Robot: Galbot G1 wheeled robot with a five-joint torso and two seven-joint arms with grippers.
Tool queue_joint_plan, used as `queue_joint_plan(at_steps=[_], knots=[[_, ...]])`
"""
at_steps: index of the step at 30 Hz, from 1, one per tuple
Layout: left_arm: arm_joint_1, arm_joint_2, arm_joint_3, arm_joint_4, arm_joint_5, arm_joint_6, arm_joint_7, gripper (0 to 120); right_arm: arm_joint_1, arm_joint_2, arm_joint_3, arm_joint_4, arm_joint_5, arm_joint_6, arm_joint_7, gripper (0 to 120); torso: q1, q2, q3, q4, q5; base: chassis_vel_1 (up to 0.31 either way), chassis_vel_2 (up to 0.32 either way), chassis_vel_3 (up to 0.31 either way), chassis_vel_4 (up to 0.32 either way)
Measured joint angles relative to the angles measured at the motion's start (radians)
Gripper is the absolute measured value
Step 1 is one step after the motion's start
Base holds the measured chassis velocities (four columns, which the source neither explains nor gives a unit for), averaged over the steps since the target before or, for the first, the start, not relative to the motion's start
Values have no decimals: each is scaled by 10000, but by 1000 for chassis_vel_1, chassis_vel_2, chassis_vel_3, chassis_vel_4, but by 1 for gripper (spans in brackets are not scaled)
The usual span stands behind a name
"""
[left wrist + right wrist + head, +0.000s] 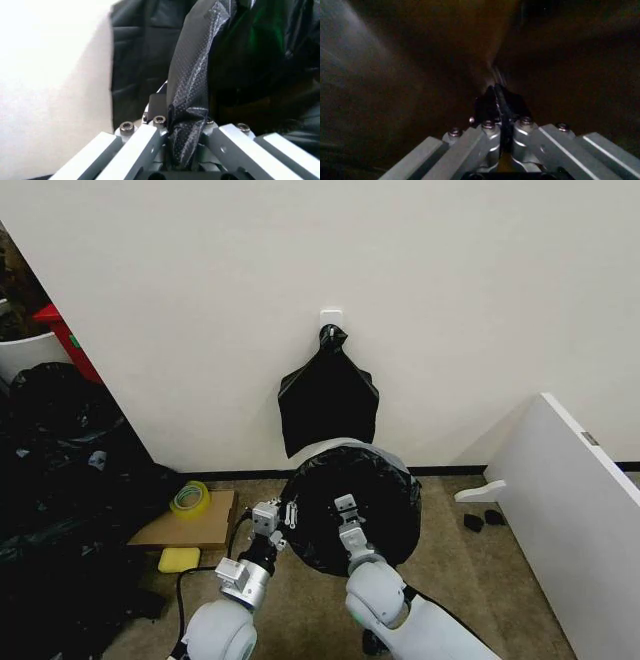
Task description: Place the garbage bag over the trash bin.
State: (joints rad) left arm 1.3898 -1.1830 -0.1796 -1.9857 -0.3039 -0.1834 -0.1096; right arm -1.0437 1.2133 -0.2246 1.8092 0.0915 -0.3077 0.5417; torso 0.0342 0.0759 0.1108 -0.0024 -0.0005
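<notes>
The glossy black garbage bag (385,500) hangs open in the air, with no bin inside it. At the bag's left rim, my left gripper (272,516) is shut on the bag; the left wrist view shows a twisted strip of the film (192,67) pinched in the left gripper (182,118). My right gripper (346,506) sits over the bag's dark middle. In the right wrist view the right gripper (499,102) is shut and empty.
A flat black bag bundle (328,398) hangs from a white hook (331,315) above the garbage bag. A heap of black plastic (60,480) fills the left. Cardboard (205,525) with a tape roll (189,498) and a yellow sponge (179,559) lie left of the garbage bag. A white board (580,500) leans on the right.
</notes>
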Motion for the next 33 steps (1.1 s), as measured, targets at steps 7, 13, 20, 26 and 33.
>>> queue_joint_plan(at_steps=[7,13,20,26,33], knots=[[-287,-157,-171,234,-1060,389,-148,0,-966,-370,616,263,-1014,5327,-3642,18,0,0,0,-2,0,0,0,0,0],[-532,-416,-322,395,-2351,980,-452,0,-2358,-401,1567,811,-1322,7840,-6233,41,0,0,0,-2,-1,0,0,0,0],[-673,-450,-683,323,-4069,1660,-902,0,-3451,271,2427,1873,-2140,7830,-5097,68,0,0,0,1,-2,0,0,0,0],[-776,-362,-1150,327,-4790,1919,-1129,0,-4054,722,3478,2248,-4312,6964,-3225,89,-1,0,0,-2,1,0,0,0,0],[-601,-337,-1301,53,-4765,1934,-1166,0,-4386,639,3821,2072,-5165,5990,-2271,67,0,0,1,-1,-2,0,0,0,0]])
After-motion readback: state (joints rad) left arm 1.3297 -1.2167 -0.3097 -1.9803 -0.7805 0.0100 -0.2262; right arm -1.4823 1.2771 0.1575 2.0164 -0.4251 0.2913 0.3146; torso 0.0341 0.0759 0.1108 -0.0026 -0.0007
